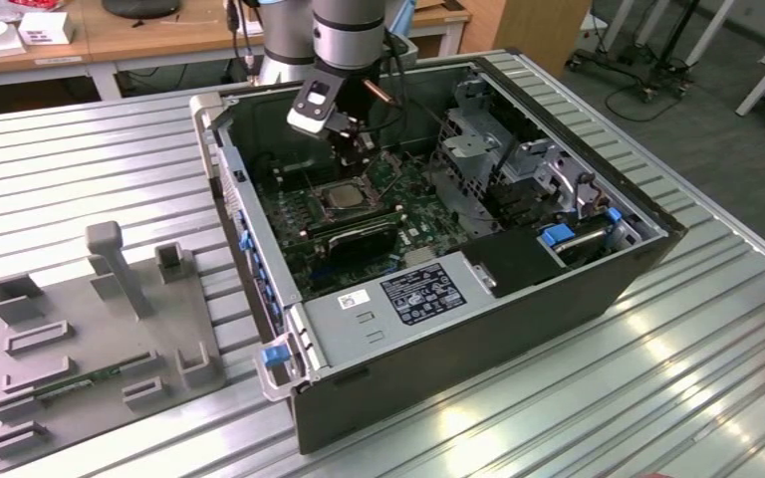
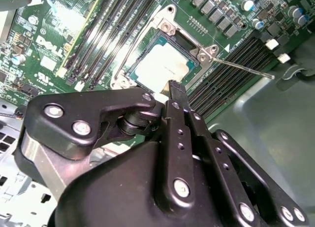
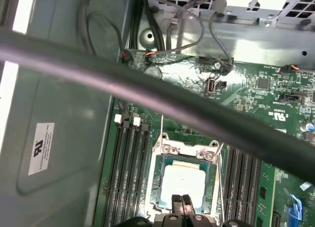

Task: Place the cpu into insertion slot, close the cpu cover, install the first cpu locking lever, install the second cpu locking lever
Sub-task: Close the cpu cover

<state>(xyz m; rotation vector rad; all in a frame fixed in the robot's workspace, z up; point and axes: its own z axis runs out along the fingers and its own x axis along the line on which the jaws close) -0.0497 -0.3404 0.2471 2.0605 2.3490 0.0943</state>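
1. Tray first, at the exterior view's left: a grey fixture tray (image 1: 37,398) with upright posts and slots lay on the ribbed metal table (image 1: 77,179), well apart from your gripper.
2. To its right stood the open computer case (image 1: 489,339), with the green motherboard (image 1: 416,214) facing up inside it.
3. Your arm (image 1: 350,30) reached down into the case from above, and the gripper (image 1: 355,159) hung just over the board, near the socket.
4. In both wrist views the cpu (image 2: 162,64) (image 3: 184,180), pale and square, sat inside the insertion slot (image 2: 183,40), between banks of long black memory slots (image 3: 129,173).
5. The cpu cover (image 3: 154,182) stood open, tilted up beside the socket.
6. Your gripper's fingertips (image 2: 174,89) were pressed together with nothing between them. Their tips were at the edge of the cpu; you could not have told whether they touched it.
7. A thin lever rod (image 2: 243,68) stuck out from the socket's corner, across the memory slots.
8. Farthest toward the exterior view's right, a blue latch (image 1: 562,234) sat by the case's wall.
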